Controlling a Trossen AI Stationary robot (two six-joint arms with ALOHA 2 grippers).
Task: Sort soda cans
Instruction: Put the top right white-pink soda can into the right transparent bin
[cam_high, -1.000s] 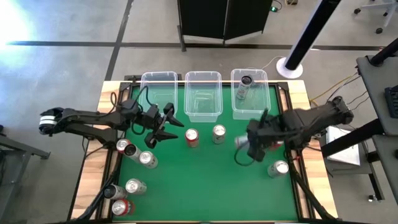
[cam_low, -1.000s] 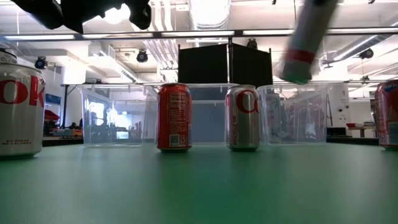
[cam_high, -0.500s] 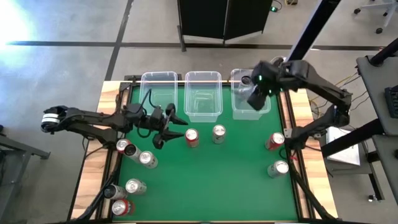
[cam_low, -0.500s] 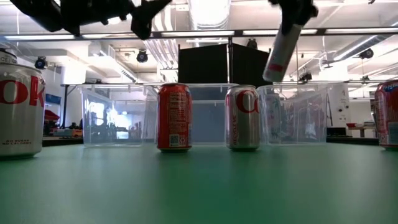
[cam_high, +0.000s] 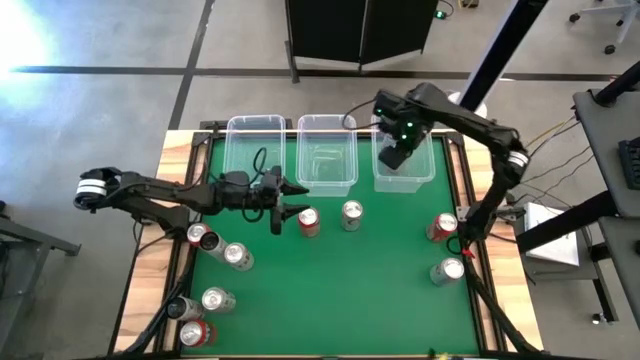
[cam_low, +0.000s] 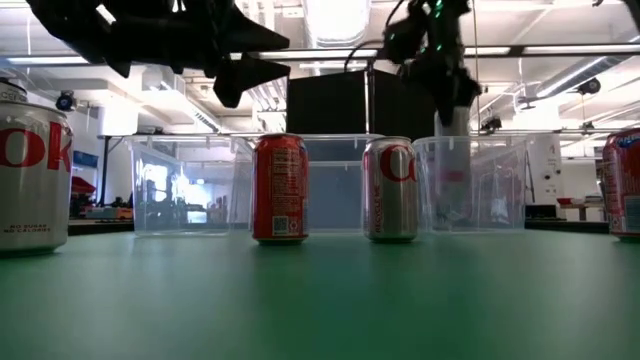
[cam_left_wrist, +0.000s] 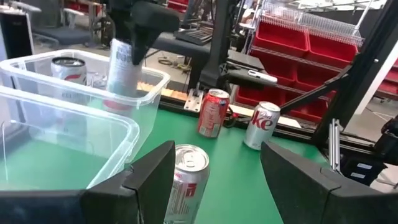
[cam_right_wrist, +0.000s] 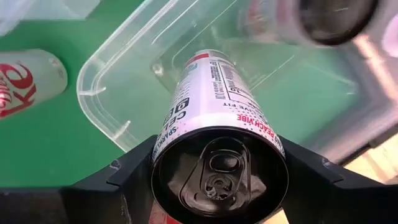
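Green surface (cam_high: 350, 290), cans scattered along its sides and near the bins, three clear bins at the far end.
Left gripper (cam_high: 292, 196) hovers with fingers wide beside a red can (cam_high: 309, 221); farther off, right gripper (cam_high: 398, 150) clasps a silver can (cam_right_wrist: 217, 106) over the rightmost bin (cam_high: 425, 178).

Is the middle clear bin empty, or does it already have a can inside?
Empty. From above, the middle bin shows only its clear floor, while the right bin holds a can.

table (cam_high: 350, 290): green | bins (cam_high: 326, 150): clear | centre cans: one red (cam_high: 309, 221), one silver (cam_high: 351, 214) | grippers: dark
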